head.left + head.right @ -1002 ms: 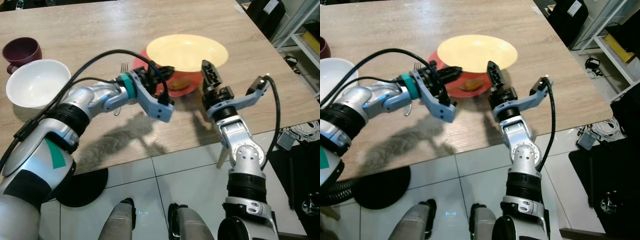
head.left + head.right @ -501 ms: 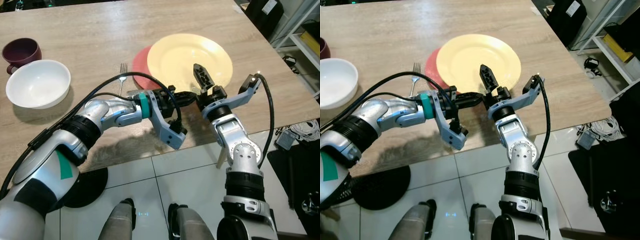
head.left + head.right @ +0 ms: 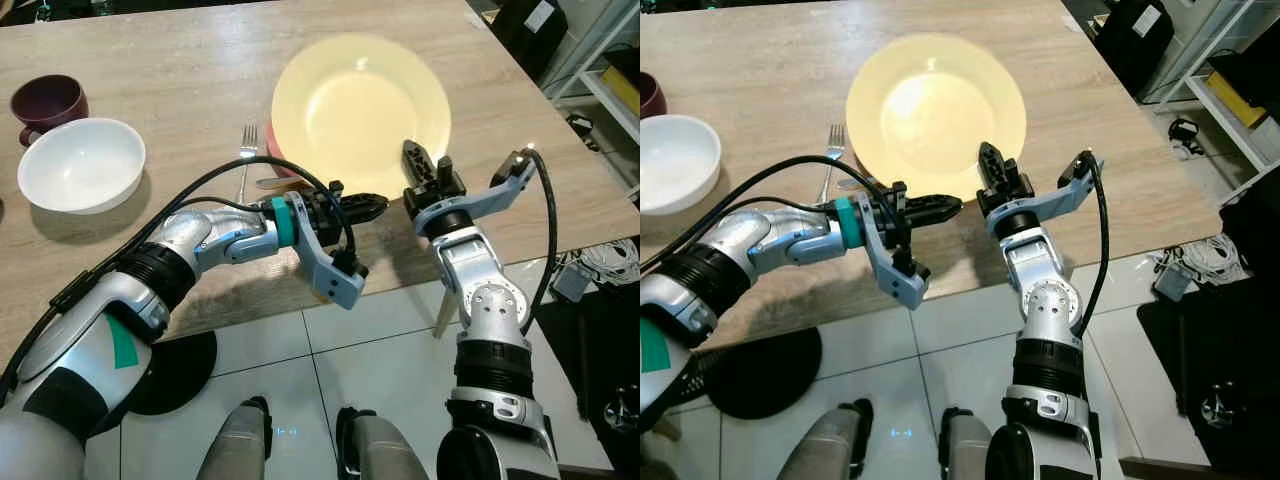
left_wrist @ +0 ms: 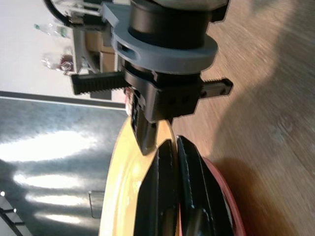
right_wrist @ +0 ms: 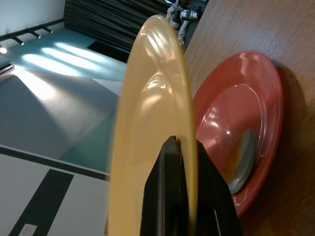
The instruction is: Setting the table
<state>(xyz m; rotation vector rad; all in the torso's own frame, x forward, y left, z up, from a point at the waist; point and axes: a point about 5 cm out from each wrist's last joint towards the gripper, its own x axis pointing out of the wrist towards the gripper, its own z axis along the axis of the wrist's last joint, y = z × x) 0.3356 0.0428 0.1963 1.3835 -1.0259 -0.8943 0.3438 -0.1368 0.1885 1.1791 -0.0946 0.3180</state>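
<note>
A large yellow plate (image 3: pixel 360 110) is lifted off the wooden table (image 3: pixel 150 40) and tilted, its face toward me. My left gripper (image 3: pixel 368 206) is shut on its near rim from the left. My right gripper (image 3: pixel 428 168) is shut on the same rim just to the right. In the right wrist view the yellow plate (image 5: pixel 147 123) stands edge-on between the black fingers (image 5: pixel 170 196). Behind it a red plate (image 5: pixel 246 123) lies flat with a spoon (image 5: pixel 242 160) in it. From above, the red plate (image 3: pixel 271 152) is mostly hidden. A fork (image 3: pixel 245 150) lies to its left.
A white bowl (image 3: pixel 82 165) and a maroon cup (image 3: pixel 45 100) stand at the table's left. The table's front edge runs just below both grippers, with tiled floor (image 3: pixel 380 370) beneath. Shelving (image 3: pixel 610 60) and a dark bag (image 3: pixel 530 30) stand to the right.
The yellow plate has tipped up further, now covering most of the red plate and spoon. Both grippers kept hold of its rim.
</note>
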